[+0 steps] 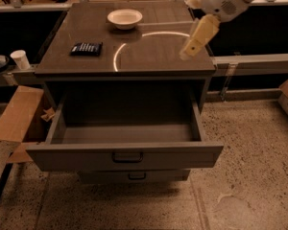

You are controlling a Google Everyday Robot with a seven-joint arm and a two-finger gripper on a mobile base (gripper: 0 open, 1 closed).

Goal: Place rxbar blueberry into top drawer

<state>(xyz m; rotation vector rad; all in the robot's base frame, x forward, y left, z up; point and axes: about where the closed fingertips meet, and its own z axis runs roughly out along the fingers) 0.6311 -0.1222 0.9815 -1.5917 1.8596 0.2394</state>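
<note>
Leftmost, the rxbar blueberry (86,48) lies flat on the worktop (153,61), well apart from the cream bowl (125,18). Below, the top drawer (127,153) stands open. Rightward, the claw (194,43) hangs over the worktop's right edge; whether it is clenched cannot be told.

The top drawer (127,155) reads to me as matt grey metal. The cabinet top (153,56) above it is smooth and catches glare. Above the drawer's right side, the gripper (188,51) looks like matt cream plastic; above its left, the rxbar blueberry (86,48) has a dark wrapper.

One high camera looks down across the top drawer (125,156), hand (189,50) at upper right.
</note>
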